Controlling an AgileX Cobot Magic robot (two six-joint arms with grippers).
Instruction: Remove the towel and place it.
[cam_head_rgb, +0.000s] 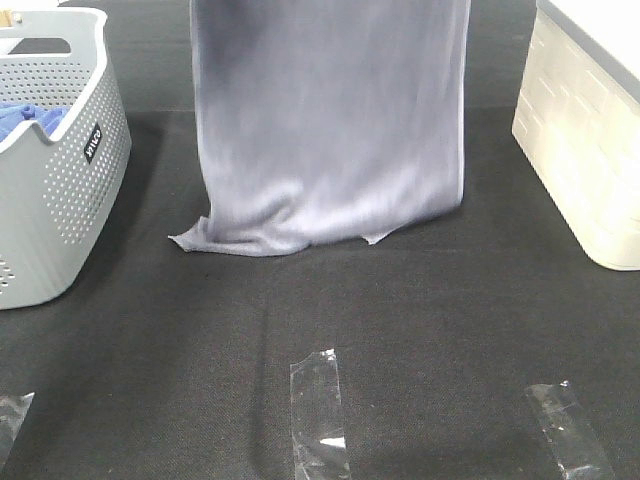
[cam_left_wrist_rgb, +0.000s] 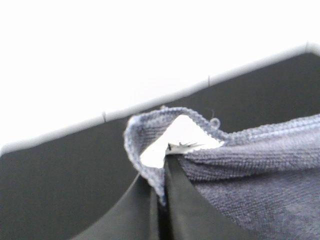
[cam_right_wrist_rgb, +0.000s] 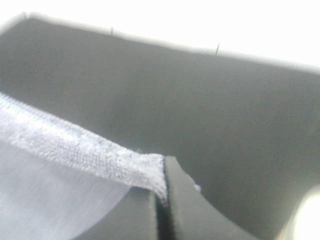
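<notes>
Gripping what, at that moment? she asked.

Both pairs of my fingers were clamped on the top hem of the large grey-lavender microfibre towel (cam_head_rgb: 330, 130), I said. My left gripper (cam_left_wrist_rgb: 161, 185) pinched one upper corner and my right gripper (cam_right_wrist_rgb: 161, 182) the other, jaws pressed together with only cloth between them.

Why hold it up like that?

I judged it was to spread the towel between its two corners, so that it hung as one flat sheet ready to be laid down. It hung over the middle of the black matte tabletop (cam_head_rgb: 430, 320), toward the far edge, with its bottom hem crumpled on the surface. It was apart from the grey perforated plastic basket (cam_head_rgb: 60, 220) at the left edge, where a bright blue cloth (cam_head_rgb: 20, 118) lay inside. It was also apart from the cream ribbed bin (cam_head_rgb: 580, 150) at the right edge.

What did the high camera miss?

My grippers. They were above its frame, so it showed only hanging cloth, the hem touching the surface, and the clear tape strips (cam_head_rgb: 320, 410) near the front edge. The wrist cameras showed the pinches: the stitched hem looped beside my left fingers and ran taut to my right. Neither showed the basket or where the towel met the tabletop.
</notes>
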